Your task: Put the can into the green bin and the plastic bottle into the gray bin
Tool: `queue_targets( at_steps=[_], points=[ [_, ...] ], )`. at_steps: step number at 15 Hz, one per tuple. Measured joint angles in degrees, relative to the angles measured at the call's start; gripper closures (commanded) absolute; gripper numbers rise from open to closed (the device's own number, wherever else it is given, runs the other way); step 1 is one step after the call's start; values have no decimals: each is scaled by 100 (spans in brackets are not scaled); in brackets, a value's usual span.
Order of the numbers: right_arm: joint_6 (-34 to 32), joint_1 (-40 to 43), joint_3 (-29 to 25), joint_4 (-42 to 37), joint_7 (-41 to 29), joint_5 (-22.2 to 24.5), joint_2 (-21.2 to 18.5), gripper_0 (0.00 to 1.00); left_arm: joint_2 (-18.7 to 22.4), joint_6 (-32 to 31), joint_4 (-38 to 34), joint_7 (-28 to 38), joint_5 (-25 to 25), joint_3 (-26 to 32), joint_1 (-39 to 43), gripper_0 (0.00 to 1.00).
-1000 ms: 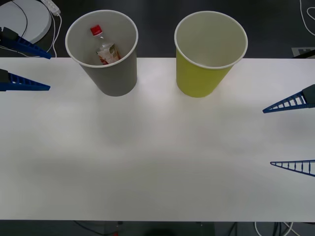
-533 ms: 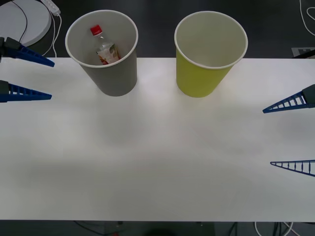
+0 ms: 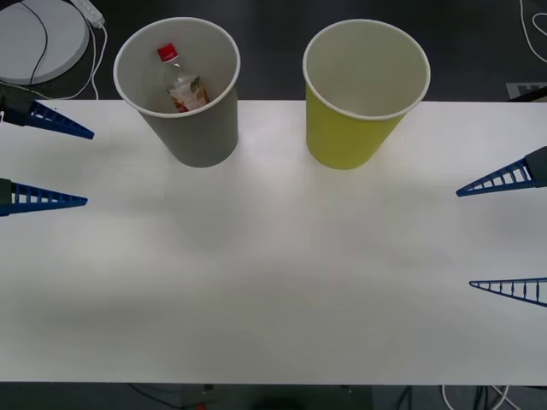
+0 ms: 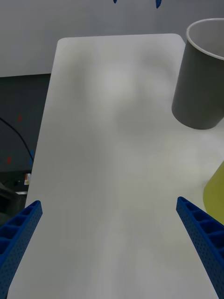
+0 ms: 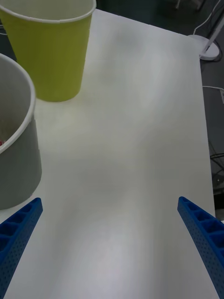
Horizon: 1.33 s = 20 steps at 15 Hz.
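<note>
The gray bin [image 3: 195, 128] stands at the table's back left with the plastic bottle [image 3: 181, 82] inside it, red cap up. To its right stands the green bin [image 3: 350, 132]; what I see of its inside is white and bare. The can is out of view. My left gripper [image 3: 86, 167] hovers open at the table's left edge, left of the gray bin and holding nothing. At the right edge my right gripper [image 3: 464, 239] is open and holds nothing. The left wrist view shows the green bin [image 5: 49, 51] and the gray bin [image 5: 16, 154]; the right wrist view shows the gray bin [image 4: 198, 79].
Both cups stand on a white table [image 3: 273, 282] that spreads wide in front of them. Beyond its back left corner lie a round white disc [image 3: 38, 34] and cables on the dark floor. More cables [image 3: 530, 26] lie off the right side.
My left gripper has moved toward the near side of the table, away from the gray bin, staying open. The right arm, both cups and the bottle have not moved.
</note>
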Motion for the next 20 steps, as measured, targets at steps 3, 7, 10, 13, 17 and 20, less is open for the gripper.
queue_targets(
  at_steps=[3,7,10,13,17,20],
  points=[
    [0,0,0,0,0,0,0,0,-154,1,-399,-3,-234,670,674,0],
    [0,0,0,0,0,0,0,0,-395,-2,-878,-6,-530,1456,1477,0],
    [0,0,0,0,0,0,0,0,-523,1,-1135,-30,-666,1851,1912,0],
    [0,0,0,0,0,0,0,0,-594,1,-1314,-74,-675,2150,2289,0],
    [0,0,0,0,0,0,0,0,-626,10,-1479,-148,-683,2362,2604,0],
    [0,0,0,0,0,0,0,0,-644,79,-1649,-170,-683,2544,2880,0]
  ],
)
